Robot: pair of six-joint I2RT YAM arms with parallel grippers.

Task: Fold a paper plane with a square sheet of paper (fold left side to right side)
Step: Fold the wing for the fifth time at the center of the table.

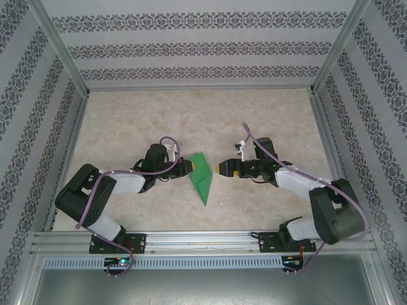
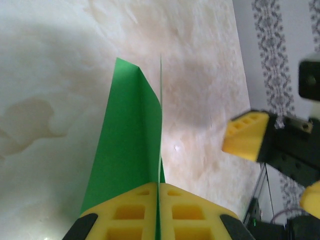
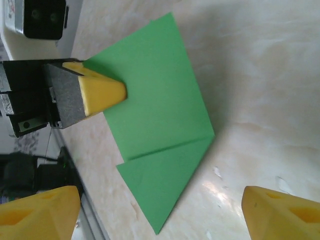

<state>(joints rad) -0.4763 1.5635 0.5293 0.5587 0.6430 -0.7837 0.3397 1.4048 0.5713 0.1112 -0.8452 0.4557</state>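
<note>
Two grippers face each other mid-way across the table (image 1: 127,127): I see my left gripper (image 1: 189,166) clamped on the folded green paper (image 1: 202,181) at its left edge, my right gripper (image 1: 220,169) just right of it, jaws wide apart.

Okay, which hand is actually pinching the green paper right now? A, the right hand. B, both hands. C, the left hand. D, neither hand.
C: the left hand has its fingers closed together on the edge of the folded green paper, while the right hand stands open beside the paper and off it.
</note>
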